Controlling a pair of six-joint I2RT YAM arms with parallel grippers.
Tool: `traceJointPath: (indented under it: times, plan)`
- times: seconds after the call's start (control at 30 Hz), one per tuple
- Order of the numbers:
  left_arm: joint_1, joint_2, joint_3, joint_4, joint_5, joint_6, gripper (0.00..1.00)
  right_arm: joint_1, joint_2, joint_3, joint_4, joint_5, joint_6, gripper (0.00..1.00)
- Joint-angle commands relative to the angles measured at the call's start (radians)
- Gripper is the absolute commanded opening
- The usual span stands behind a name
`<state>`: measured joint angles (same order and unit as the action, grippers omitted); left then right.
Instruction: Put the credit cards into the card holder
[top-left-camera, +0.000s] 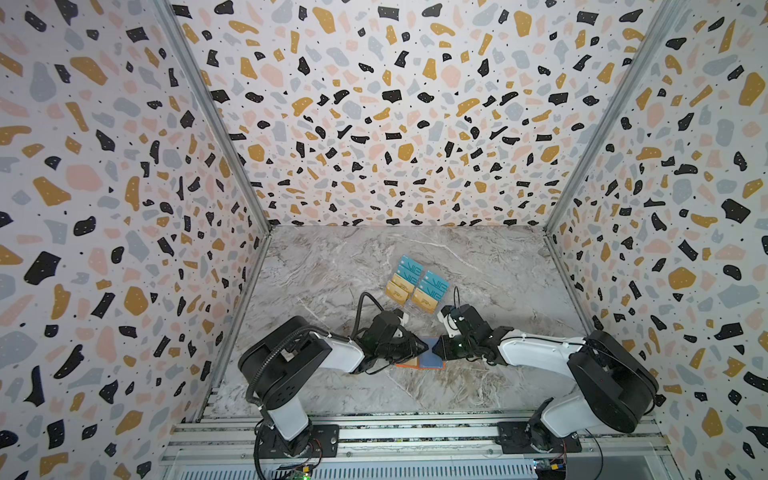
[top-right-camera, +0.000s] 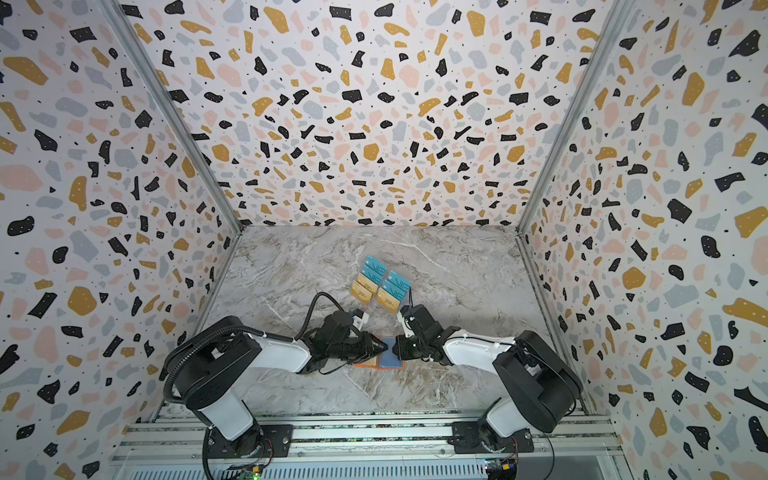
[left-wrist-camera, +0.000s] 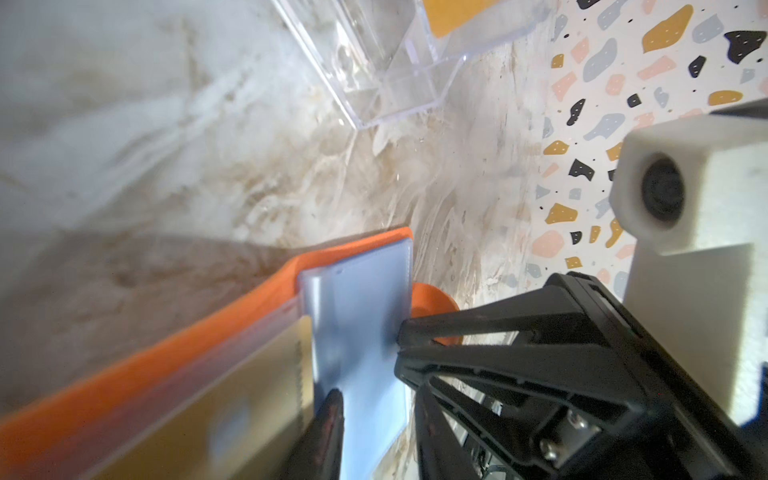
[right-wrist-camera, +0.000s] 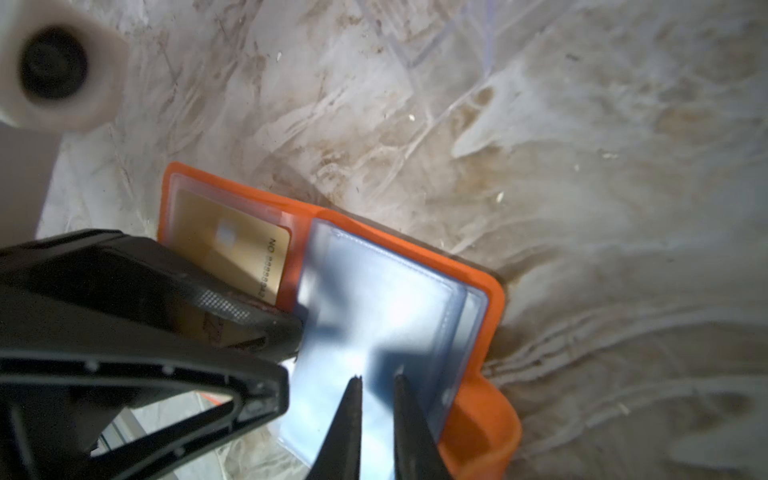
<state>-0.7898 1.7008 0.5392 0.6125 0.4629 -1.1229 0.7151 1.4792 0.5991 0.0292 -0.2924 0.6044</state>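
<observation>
The orange card holder (right-wrist-camera: 490, 374) (top-left-camera: 405, 365) lies open on the marble near the front. A gold card (right-wrist-camera: 232, 249) sits in its one clear sleeve and bluish empty sleeves lie beside it. My left gripper (left-wrist-camera: 376, 392) (right-wrist-camera: 291, 349) has its tips at the spine-side edge of the bluish empty sleeves, jaws apart. My right gripper (right-wrist-camera: 378, 377) (left-wrist-camera: 398, 345) points down onto the bluish empty sleeves with only a narrow gap between its fingers. Whether it pinches the sleeve is unclear. More credit cards (top-left-camera: 415, 286) (top-right-camera: 382, 282) stand farther back.
Those teal and gold cards stand in a transparent acrylic tiered stand (left-wrist-camera: 374, 62) just behind the two grippers. Both arms meet over the holder, their tips almost touching. Patterned walls (top-left-camera: 124, 249) close in the left, right and back sides.
</observation>
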Motion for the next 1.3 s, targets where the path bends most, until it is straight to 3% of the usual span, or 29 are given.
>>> traceJointPath:
  times: [0.0, 0.33, 0.87, 1.27]
  plan:
    - [0.003, 0.009, -0.037, 0.157, 0.043, -0.083, 0.32, -0.002, 0.001, -0.016, -0.027, 0.009, 0.005, 0.18]
    - [0.011, 0.049, -0.01, 0.176, 0.057, -0.075, 0.32, -0.002, -0.006, -0.022, -0.022, 0.002, 0.01, 0.18]
    - [0.05, 0.054, 0.069, -0.036, 0.009, 0.078, 0.32, -0.002, -0.013, -0.012, -0.028, 0.003, 0.004, 0.18]
    - [0.055, 0.09, 0.056, 0.037, 0.08, 0.055, 0.32, -0.002, -0.02, -0.013, -0.029, 0.007, 0.011, 0.18]
